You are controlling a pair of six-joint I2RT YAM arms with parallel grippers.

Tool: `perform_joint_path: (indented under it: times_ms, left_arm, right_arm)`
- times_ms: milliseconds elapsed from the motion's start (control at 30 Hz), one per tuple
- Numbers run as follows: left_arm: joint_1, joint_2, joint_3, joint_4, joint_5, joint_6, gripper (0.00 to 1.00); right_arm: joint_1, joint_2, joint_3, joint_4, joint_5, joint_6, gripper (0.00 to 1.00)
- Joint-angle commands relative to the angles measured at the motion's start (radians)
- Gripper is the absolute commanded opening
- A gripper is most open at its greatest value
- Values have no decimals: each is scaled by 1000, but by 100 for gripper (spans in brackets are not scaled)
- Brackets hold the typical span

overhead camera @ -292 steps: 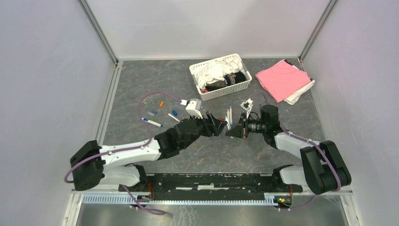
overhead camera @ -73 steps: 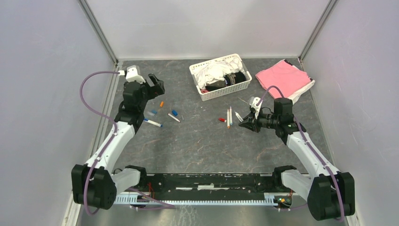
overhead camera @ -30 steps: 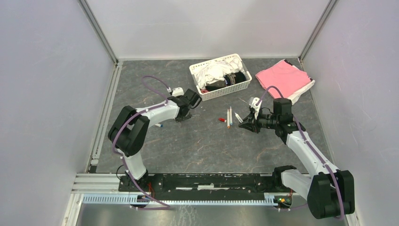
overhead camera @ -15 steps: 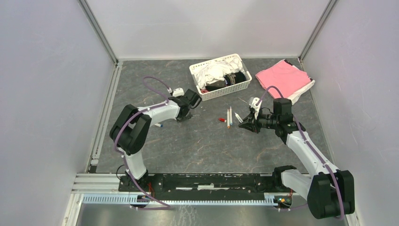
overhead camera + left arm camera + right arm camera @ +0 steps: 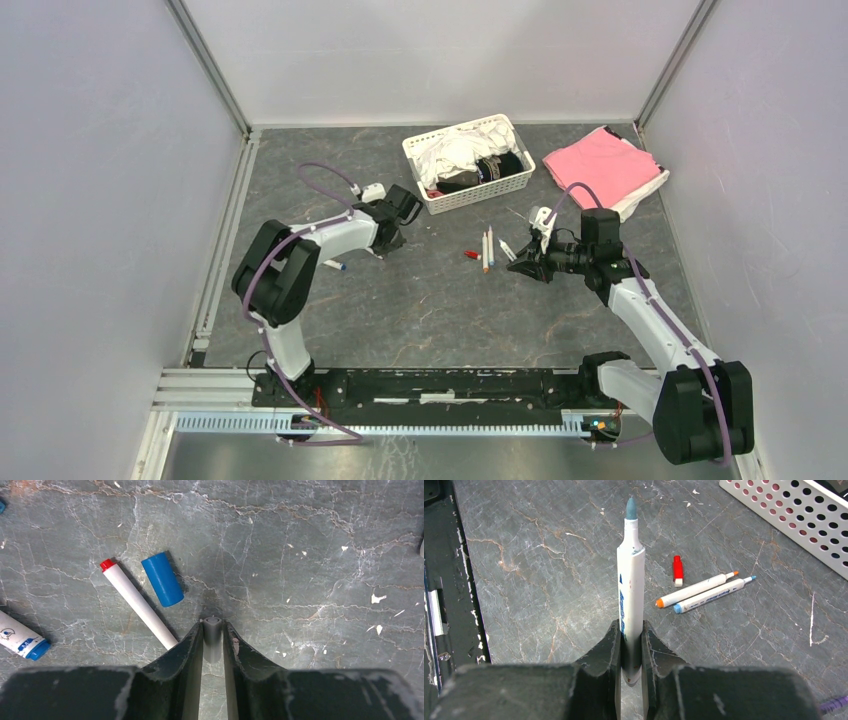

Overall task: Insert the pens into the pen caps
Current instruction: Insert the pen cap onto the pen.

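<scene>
Near edge: both arm bases are bolted at the table (image 5: 430, 310) edge. The left arm folds up and reaches to the right. The right arm reaches inward to the left.

Right gripper (image 5: 630, 630): the jaws are drawn in tight on the barrel of 1 white pen (image 5: 631, 580), clamped near its rear end. The bare blue-grey tip points away from the wrist, clear of the tabletop.

Beyond that tip, 3 items lie on the table. There is 1 red cap (image 5: 678, 570). Next to it are 1 orange-tipped pen (image 5: 696, 590) and 1 blue-tipped pen (image 5: 711, 596), lying parallel and touching, both uncapped.

Left gripper (image 5: 212, 627): it is low over the table, well apart from the right gripper. The jaws are narrowed to the width of 1 grey cap (image 5: 212, 640), with 1 finger against each side and no gap visible.

In the left wrist view, 1 red-ended pen (image 5: 137, 602) lies diagonally, its lower end running behind the left finger. 1 blue cap (image 5: 162, 579) lies just beside it. 1 blue-ended pen (image 5: 20, 637) is cut off at the frame edge.

Far side: a white basket (image 5: 470, 190) holds white cloth and a dark item. A pink cloth (image 5: 598, 168) lies in the far right corner.
</scene>
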Motion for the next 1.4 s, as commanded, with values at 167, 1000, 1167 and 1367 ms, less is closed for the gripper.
perform_joint_path:
  times_ms: [167,1000,1167,1367]
  left_arm:
    - [12,6,-41,26,29,19,20]
    - [-45,-237,-164,285,173,-25,2]
    - [-68,-276,-249,446,220,-21,2]
    - [-85,-328,-355,627,235,-25,2]
  right_arm:
    - [3,7,37,12,-15,-14,0]
    - [44,96,-78,245,-87,175,0]
    - [75,155,-136,410,-72,348,0]
    - [103,199,-197,565,-36,540,0]
